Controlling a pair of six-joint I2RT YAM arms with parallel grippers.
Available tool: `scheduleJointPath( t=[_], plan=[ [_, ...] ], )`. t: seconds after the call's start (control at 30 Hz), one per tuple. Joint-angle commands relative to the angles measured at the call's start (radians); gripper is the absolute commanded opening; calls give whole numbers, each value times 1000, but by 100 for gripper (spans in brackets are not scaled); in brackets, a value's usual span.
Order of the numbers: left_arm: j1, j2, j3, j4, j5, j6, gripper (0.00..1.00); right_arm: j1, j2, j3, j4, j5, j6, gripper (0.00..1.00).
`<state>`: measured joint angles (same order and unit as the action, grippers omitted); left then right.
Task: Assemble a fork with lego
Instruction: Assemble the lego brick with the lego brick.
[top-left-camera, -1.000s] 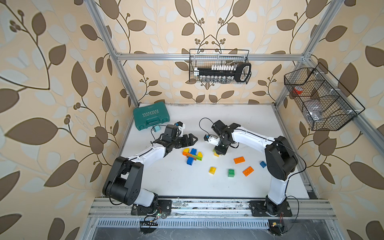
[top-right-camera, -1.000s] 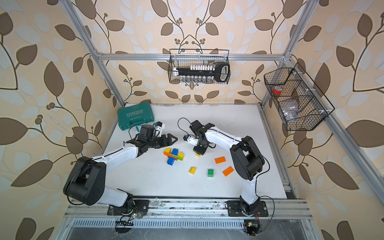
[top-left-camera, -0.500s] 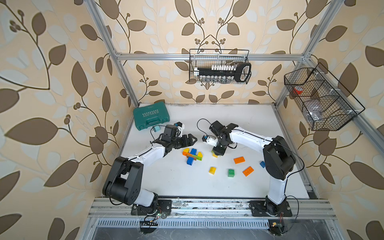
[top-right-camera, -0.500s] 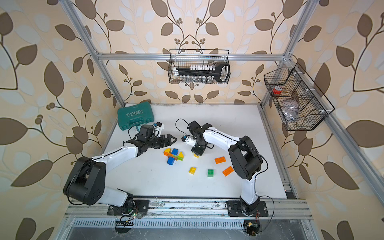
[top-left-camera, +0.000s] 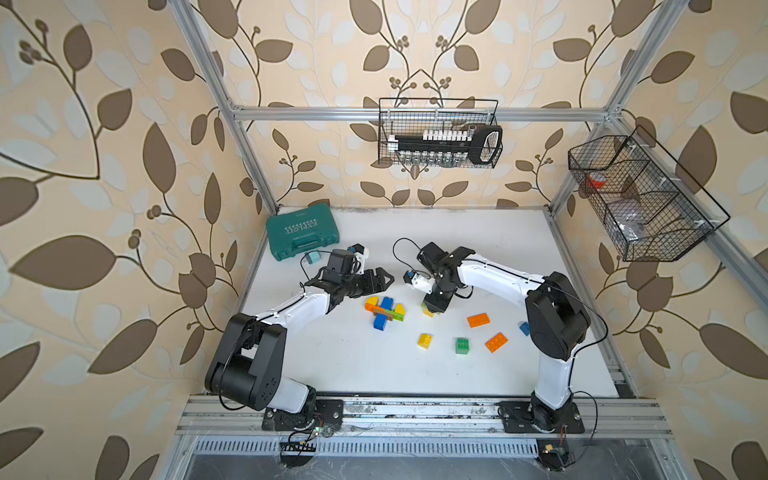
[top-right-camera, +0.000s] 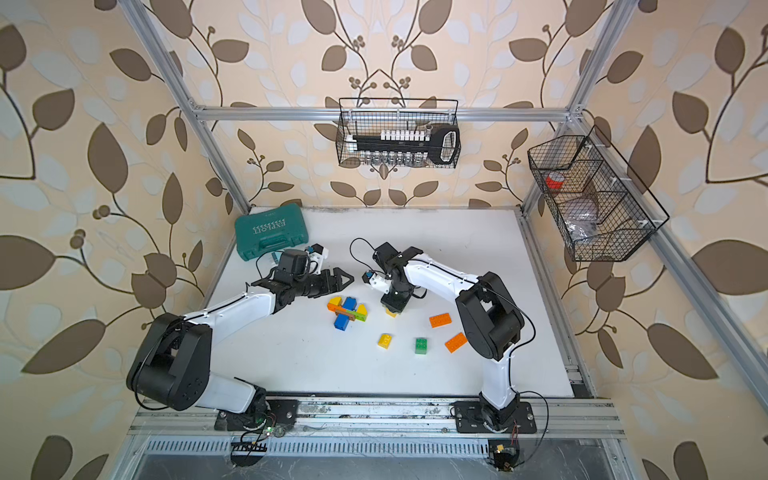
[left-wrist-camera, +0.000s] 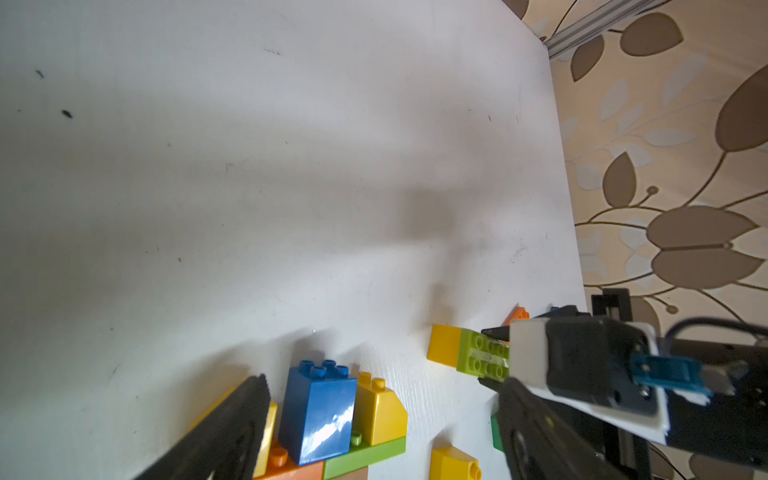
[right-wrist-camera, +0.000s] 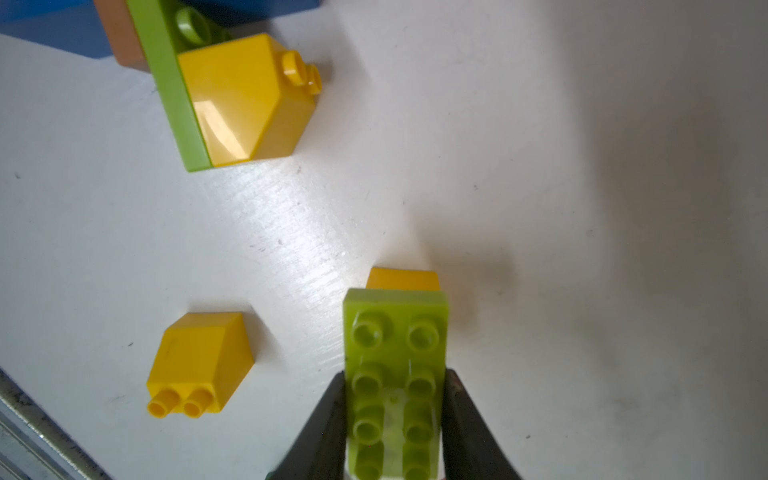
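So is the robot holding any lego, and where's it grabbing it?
The right gripper pinches the lime green plate by its two long sides; the left gripper holds nothing.

The whole tabletop (top-left-camera: 374, 374) is seen from high above its front edge in both top views, looking steeply down toward the back wall (top-left-camera: 332, 62). The wrist views are taken close over it, and the lime plate (left-wrist-camera: 482, 357) is shared by both.

Teal tool case (top-left-camera: 302, 232) shut, lying flat in the tabletop's (top-left-camera: 478, 249) far-left corner. Wire basket (top-left-camera: 440, 133) on the back wall, another wire basket (top-left-camera: 640, 199) on the right wall.
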<state>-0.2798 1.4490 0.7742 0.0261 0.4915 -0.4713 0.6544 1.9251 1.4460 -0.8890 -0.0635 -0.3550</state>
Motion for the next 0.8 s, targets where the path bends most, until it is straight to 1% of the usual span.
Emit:
scheduleJointPath(
  t=[0.0, 0.13, 0.27, 0.37, 0.77],
  plan=[
    [11, -35, 17, 6, 21, 28, 88, 6, 3, 33, -22, -10, 24, 37],
    [14, -36, 17, 5, 21, 31, 88, -7, -5, 44, -24, -10, 32, 37],
    [21, -38, 10, 8, 21, 31, 88, 1, -15, 33, 7, -37, 58, 36],
    [22, -38, 8, 9, 22, 30, 88, 13, -4, 22, 14, -31, 63, 36],
    [24, -36, 4, 18, 28, 28, 88, 7, -10, -26, 25, 23, 51, 35]
  ],
)
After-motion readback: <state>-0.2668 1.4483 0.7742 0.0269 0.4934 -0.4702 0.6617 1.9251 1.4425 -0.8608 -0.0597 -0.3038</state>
